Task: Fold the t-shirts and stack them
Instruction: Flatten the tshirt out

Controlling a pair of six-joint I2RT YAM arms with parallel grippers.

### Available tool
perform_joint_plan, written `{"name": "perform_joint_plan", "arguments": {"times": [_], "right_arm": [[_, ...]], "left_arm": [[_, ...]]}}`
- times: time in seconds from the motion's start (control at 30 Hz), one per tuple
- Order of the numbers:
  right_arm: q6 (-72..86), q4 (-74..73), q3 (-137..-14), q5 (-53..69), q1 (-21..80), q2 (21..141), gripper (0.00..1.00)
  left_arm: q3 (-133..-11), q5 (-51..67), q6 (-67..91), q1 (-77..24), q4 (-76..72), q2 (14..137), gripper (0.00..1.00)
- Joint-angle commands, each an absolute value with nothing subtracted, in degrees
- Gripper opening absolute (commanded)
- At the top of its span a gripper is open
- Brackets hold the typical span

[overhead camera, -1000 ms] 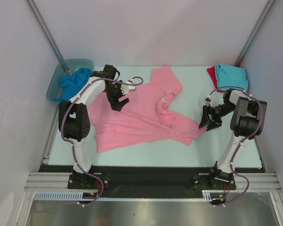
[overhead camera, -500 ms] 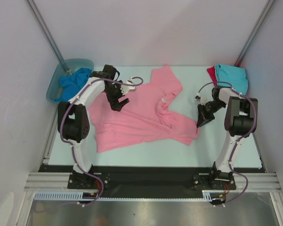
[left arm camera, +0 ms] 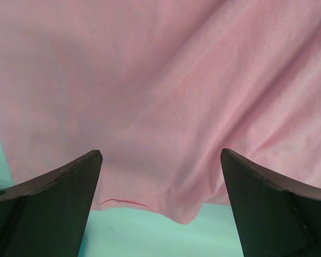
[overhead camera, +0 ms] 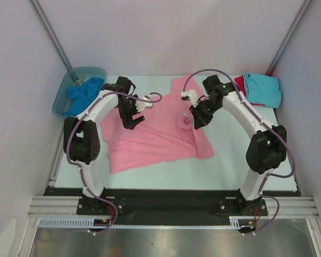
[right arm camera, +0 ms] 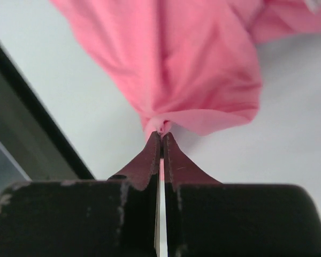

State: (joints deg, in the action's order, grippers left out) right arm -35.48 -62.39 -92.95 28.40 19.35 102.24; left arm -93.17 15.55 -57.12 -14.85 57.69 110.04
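A large light pink t-shirt [overhead camera: 150,136] lies spread over the middle of the table, its right part folded back toward the centre. My right gripper [overhead camera: 197,121] is shut on a pinched corner of that pink t-shirt [right arm camera: 203,69], which hangs bunched from the fingertips [right arm camera: 155,140]. My left gripper [overhead camera: 129,122] hovers open over the shirt's upper left part; its wide-apart fingers [left arm camera: 59,193] frame the pink hem [left arm camera: 166,176] with nothing between them. A turquoise t-shirt [overhead camera: 263,88] lies folded on a red one [overhead camera: 239,84] at the back right. A brighter blue t-shirt [overhead camera: 84,92] sits crumpled in the tub.
A translucent grey-blue plastic tub [overhead camera: 64,95] stands at the back left corner. A black strip [overhead camera: 166,197] runs along the near table edge by the arm bases. White walls and metal posts close in the table on three sides.
My right gripper closed on the pink shirt's right corner and carried it up and left toward the shirt's middle, folding that side over. The left arm barely moved.
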Motion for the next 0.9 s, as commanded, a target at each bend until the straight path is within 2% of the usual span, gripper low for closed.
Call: {"name": "perform_joint_plan", "arguments": {"times": [0.0,0.23,0.37,0.5,0.67,0.87], "right_arm": [[-38.3,-70.0,-97.9,33.6,23.6,104.3,0.0],[-41.2,-78.3,-111.1,40.7,32.0,113.0,0.0],[-42.8,-85.8,-129.7,42.6,37.6,120.3,0.0],[-43.8,-86.7,-136.8,40.6,42.8,124.4,0.0],[-45.9,-86.7,-138.8,37.2,47.4,126.4,0.0],[-46.5,-86.7,-137.8,39.9,48.6,128.1,0.0]], "left_arm": [[-94.0,14.9,-59.2,-15.5,58.2,107.0,0.99],[-96.0,14.7,-60.4,-16.0,58.4,107.9,1.0],[-97.2,14.6,-61.5,-16.3,58.4,109.1,1.0],[-100.0,14.4,-62.3,-16.7,58.4,111.0,1.0],[-103.6,14.7,-62.8,-17.0,58.4,113.2,1.0],[-104.2,14.9,-63.5,-17.0,57.9,114.1,1.0]]}}
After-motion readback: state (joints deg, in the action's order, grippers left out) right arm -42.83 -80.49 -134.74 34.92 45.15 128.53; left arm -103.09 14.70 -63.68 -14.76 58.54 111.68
